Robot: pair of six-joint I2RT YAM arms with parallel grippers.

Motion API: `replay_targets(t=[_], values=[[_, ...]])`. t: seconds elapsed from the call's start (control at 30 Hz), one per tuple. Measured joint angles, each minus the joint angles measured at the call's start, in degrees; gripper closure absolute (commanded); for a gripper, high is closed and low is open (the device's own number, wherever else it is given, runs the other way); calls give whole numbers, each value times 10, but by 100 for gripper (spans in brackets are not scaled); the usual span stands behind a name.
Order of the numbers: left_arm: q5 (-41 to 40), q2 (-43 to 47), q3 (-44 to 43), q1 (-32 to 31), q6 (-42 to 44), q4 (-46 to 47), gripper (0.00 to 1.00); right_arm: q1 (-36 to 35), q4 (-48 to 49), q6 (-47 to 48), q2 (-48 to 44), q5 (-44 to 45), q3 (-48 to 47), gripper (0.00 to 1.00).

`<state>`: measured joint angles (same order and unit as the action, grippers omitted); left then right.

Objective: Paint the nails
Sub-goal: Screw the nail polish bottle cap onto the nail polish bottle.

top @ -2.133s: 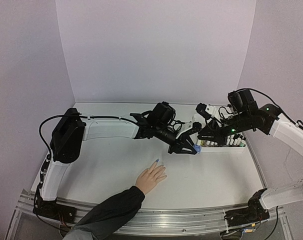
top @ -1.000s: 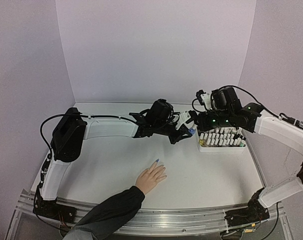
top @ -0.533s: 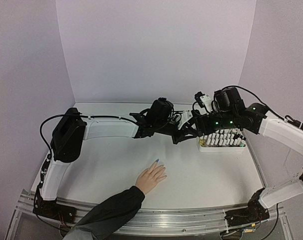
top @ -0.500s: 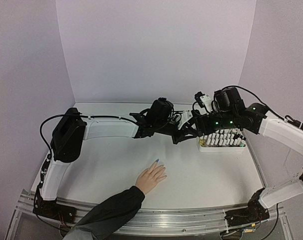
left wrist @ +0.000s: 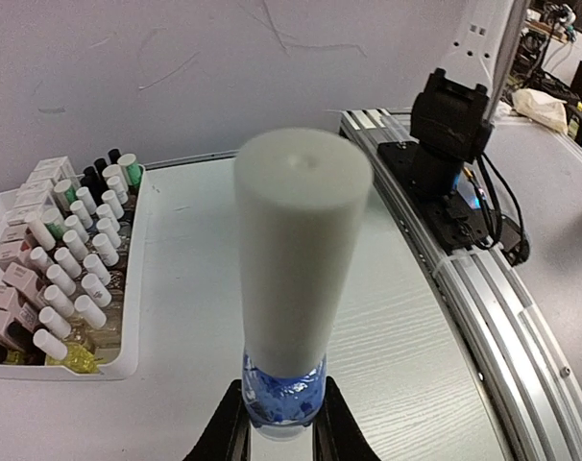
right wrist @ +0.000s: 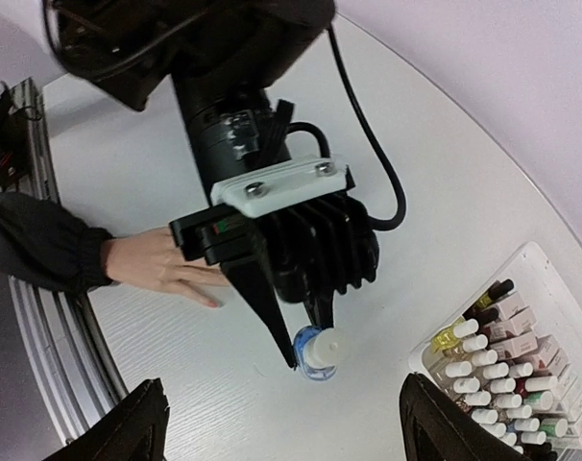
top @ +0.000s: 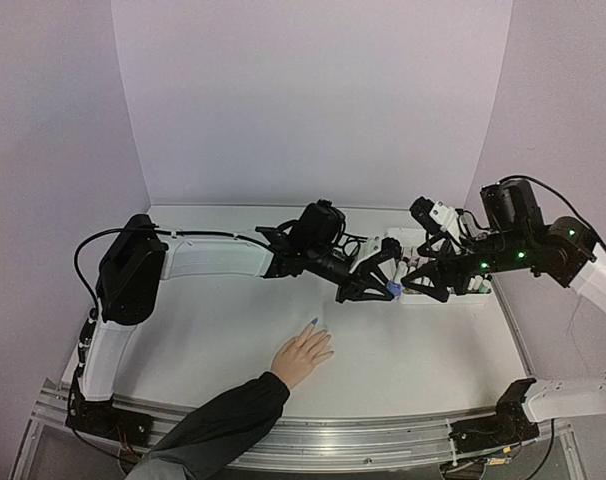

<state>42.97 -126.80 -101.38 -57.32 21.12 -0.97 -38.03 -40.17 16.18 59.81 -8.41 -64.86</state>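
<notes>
The left jaws are clenched on a blue polish bottle [left wrist: 283, 396]. They grip its glass base, and its tall white cap [left wrist: 301, 250] stands out past their tips. The right jaws are released, spread wide and holding nothing. They face the left jaws with the bottle just ahead of their tips, not touching it. A white tray [top: 445, 299] packed with polish bottles sits on the worktop [top: 213, 320] just behind the right jaws. A human hand [top: 303, 355] lies flat on the worktop, well apart from both jaws, its fingers pointing toward the left jaws. Of the nails [top: 313, 322], one fingertip shows blue; the others are too small to tell.
</notes>
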Motion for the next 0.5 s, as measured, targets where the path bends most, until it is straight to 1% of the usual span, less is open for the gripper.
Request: replay_targets(t=[0.07,0.17,0.23,0.5], values=[[20,4,0,0,16,-16,100,1,-21,34,-19,-19,-1,23],[42,8,-1,0,32,-36,100,1,-47,71,-22,-30,-5,29],[54,9,-1,0,40,-44,100,1,-57,96,-11,-36,-6,37],[84,10,-4,0,53,-67,100,1,-72,168,57,-47,-19,48]])
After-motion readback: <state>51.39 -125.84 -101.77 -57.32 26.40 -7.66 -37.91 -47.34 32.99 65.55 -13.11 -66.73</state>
